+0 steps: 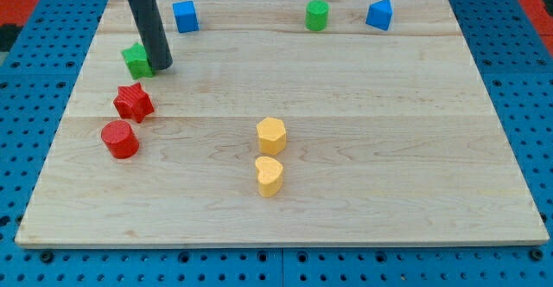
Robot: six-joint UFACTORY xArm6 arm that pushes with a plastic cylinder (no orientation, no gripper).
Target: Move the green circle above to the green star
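Observation:
The green circle [317, 15] is a short cylinder near the view's top, right of the middle of the wooden board [389, 149]. The green star [136, 60] lies at the view's upper left. My tip [162, 65] rests on the board right against the green star's right side. The rod rises from there toward the view's top left. The green circle is far to the right of my tip and a little higher in the view.
A blue block [185, 16] sits at the top left and another blue block [379, 15] at the top right. A red star [133, 103] and red cylinder [119, 139] lie at the left. Two yellow blocks [270, 135] [270, 175] sit near the middle.

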